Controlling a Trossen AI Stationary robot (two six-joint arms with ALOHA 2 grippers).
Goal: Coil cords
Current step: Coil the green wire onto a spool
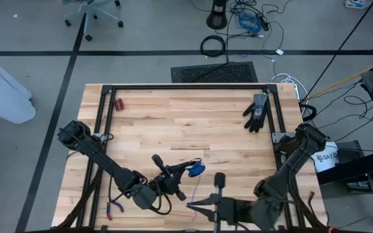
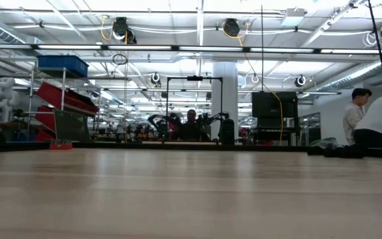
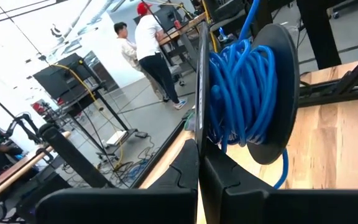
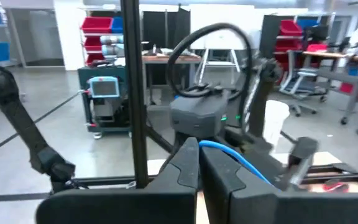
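Note:
A blue cord (image 3: 241, 93) is wound on a small black spool (image 3: 281, 74) with two round flanges. In the high view the spool (image 1: 197, 169) is near the table's front middle. My left gripper (image 1: 186, 173) is shut on the spool, coming at it from the left. A thin strand of the cord (image 1: 194, 189) runs from the spool toward the near edge to my right gripper (image 1: 190, 204), which is shut on it. In the right wrist view the cord (image 4: 241, 163) comes out from between the fingers. Neither arm shows in the low view. My left gripper pinches the rim of the spool's near flange (image 3: 200, 127) between its two shut fingers, with the wound cord just beyond them. The fingers come level from the table's left. The spool is clear of the table. My right gripper pinches one strand of the blue cord (image 4: 211, 145) between its shut fingers. The fingers lie level and point toward the table's left. The strand leaves them in a curve toward the spool.
A black glove (image 1: 256, 111) lies at the far right of the table. Small red-handled pliers (image 1: 113, 208) lie at the near left edge, and a small red item (image 1: 118, 103) lies at the far left. A black frame (image 1: 186, 87) runs along the table's far and side edges. People stand in the room beyond.

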